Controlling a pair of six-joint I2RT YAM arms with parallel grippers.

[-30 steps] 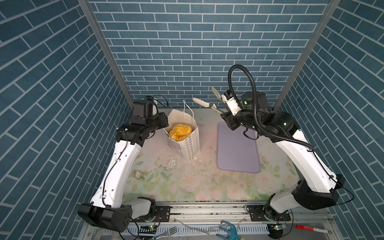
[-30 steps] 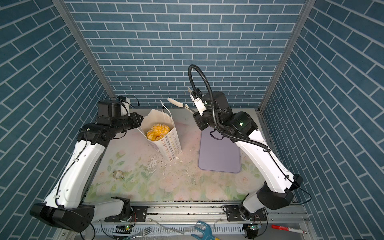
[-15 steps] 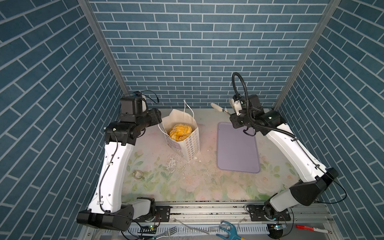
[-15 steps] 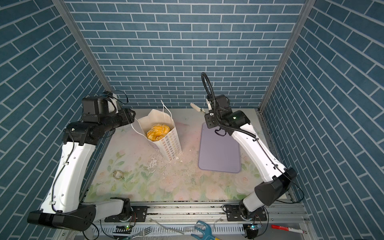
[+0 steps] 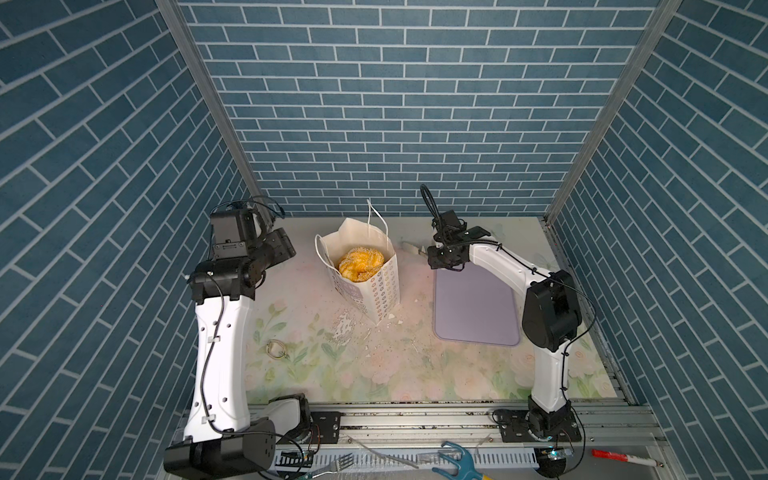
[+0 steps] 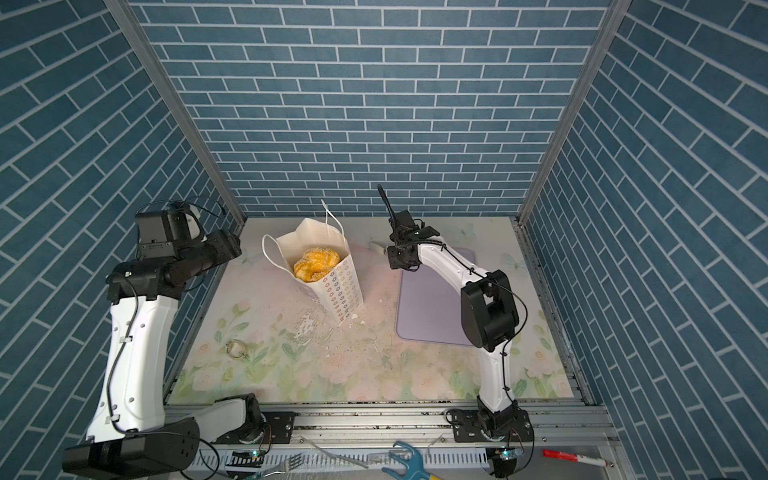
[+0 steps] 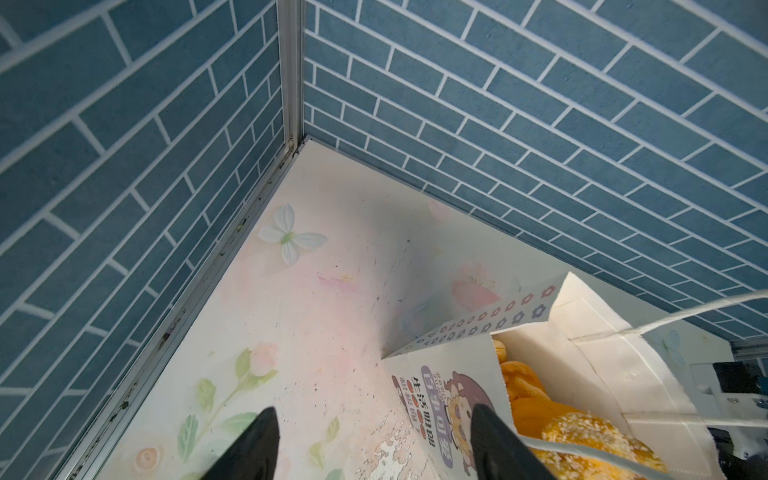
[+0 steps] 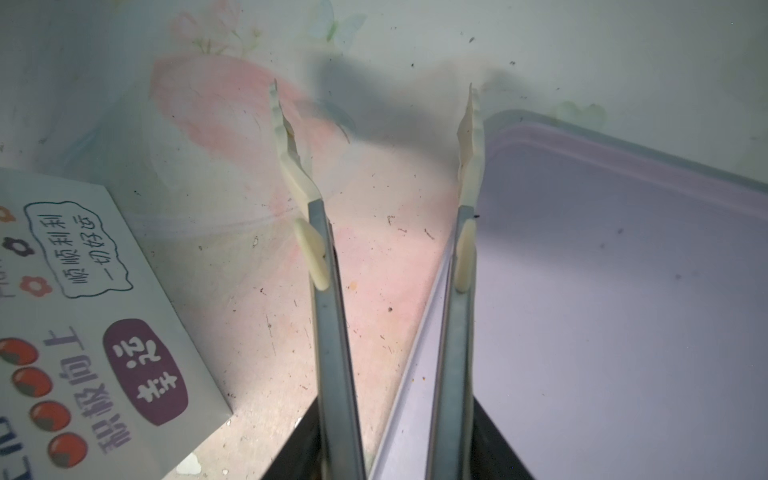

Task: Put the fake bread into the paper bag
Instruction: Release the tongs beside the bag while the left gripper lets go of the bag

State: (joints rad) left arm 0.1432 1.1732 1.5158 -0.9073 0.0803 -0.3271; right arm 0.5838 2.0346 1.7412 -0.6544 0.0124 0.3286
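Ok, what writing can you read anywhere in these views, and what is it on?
"顺顺利利 一切好运": speech bubble on the bag, right wrist view.
"幸运": purple oval on the same face.
"积极向上": beside that oval.
"生活明朗": the bag's cartoon face, left wrist view.
Purple label next to it: too distorted to read.
Letters at the right wrist view's edge: cut off, unreadable.
Red marker: print too small.
Tongs, tray: no text.
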